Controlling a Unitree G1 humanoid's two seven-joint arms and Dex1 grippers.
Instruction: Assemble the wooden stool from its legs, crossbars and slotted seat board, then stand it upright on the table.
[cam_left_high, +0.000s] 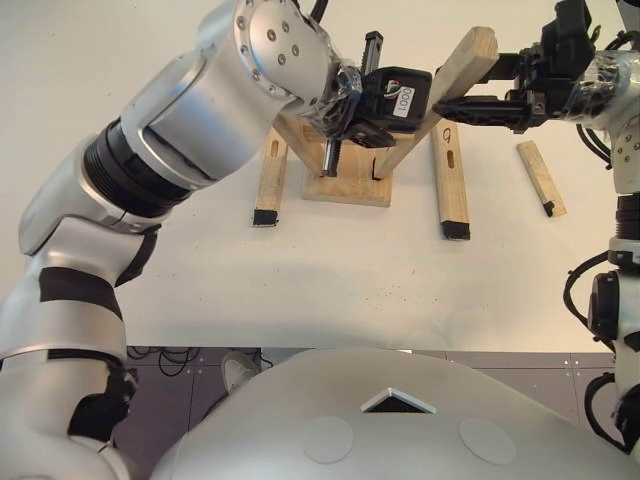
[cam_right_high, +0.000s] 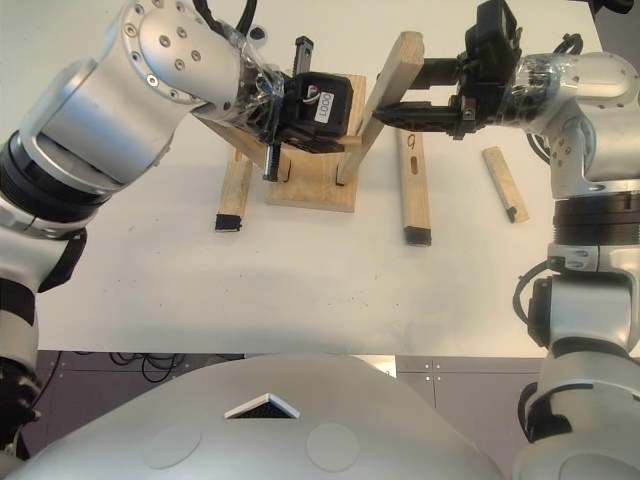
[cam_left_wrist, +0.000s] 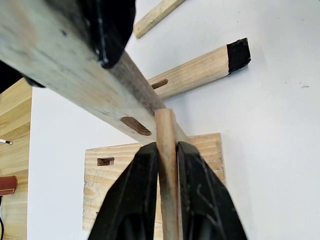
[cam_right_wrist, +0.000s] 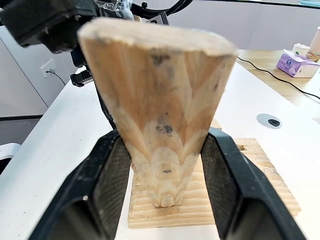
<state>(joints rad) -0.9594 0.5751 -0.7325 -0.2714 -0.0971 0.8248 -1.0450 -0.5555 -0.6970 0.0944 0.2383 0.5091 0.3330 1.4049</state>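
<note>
My right gripper (cam_left_high: 465, 82) is shut on a wooden leg (cam_left_high: 455, 70) that leans with its lower end on the slotted seat board (cam_left_high: 350, 190). From the right wrist view the leg (cam_right_wrist: 160, 110) sits between both fingers (cam_right_wrist: 112, 170). My left gripper (cam_left_wrist: 167, 150) is shut on a round crossbar (cam_left_wrist: 166, 127) whose tip touches the leg (cam_left_wrist: 75, 70) just beside an oval slot (cam_left_wrist: 136, 125). Two more legs with black ends (cam_left_high: 270, 185) (cam_left_high: 450, 185) lie flat on either side of the board.
A short crossbar (cam_left_high: 540, 178) lies on the white table (cam_left_high: 300, 290) to the right of the legs. The near half of the table is bare.
</note>
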